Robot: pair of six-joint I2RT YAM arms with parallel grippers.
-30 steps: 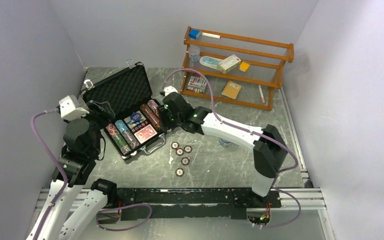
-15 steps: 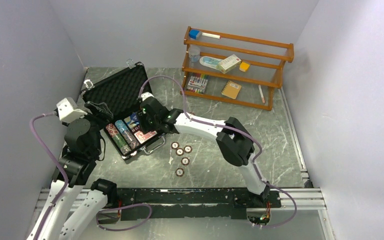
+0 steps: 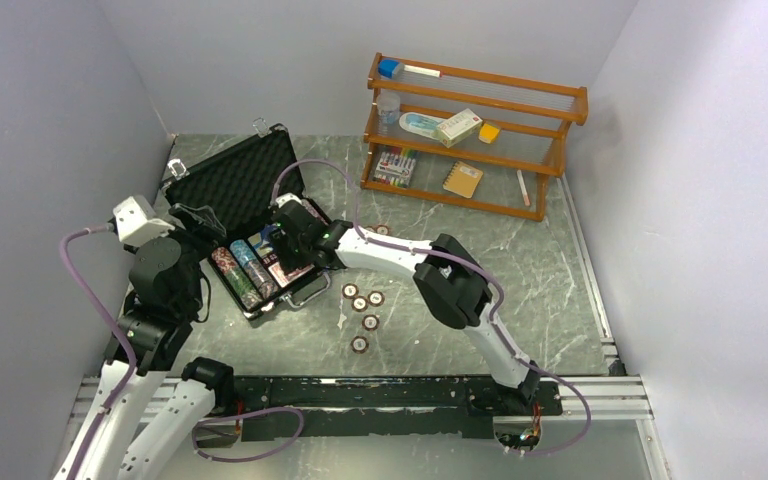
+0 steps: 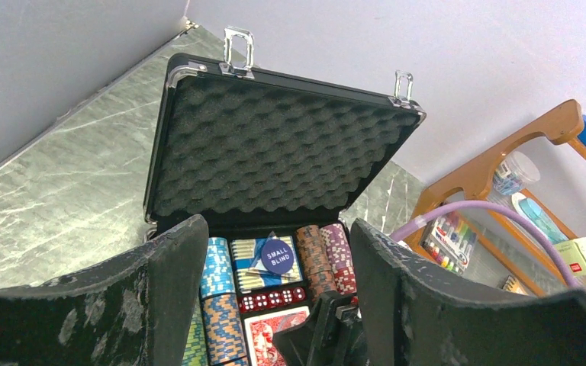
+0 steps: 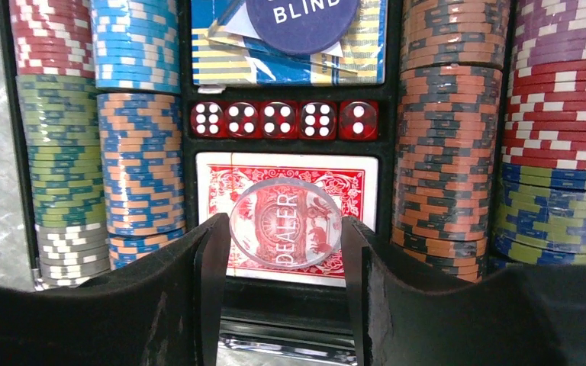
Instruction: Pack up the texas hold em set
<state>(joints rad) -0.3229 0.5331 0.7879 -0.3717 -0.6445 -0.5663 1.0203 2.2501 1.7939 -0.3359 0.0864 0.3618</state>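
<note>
- At the table's ten o'clock in the top view, the black case (image 3: 235,180) lies open with its lid raised. The right gripper (image 3: 285,240) hangs over its tray, and the left gripper (image 3: 192,215) sits at the case's nine o'clock. Five loose chips (image 3: 360,303) lie at its four o'clock.
- In the left wrist view, the left pincer's jaws are spread with nothing between them. At twelve o'clock stands the foam lid (image 4: 275,152).
- In the right wrist view, the right pincer pinches a clear DEALER disc (image 5: 286,223) over the red card deck (image 5: 217,179). A row of dice (image 5: 282,120) lies at twelve o'clock, and chip stacks (image 5: 446,137) fill both sides.
</note>
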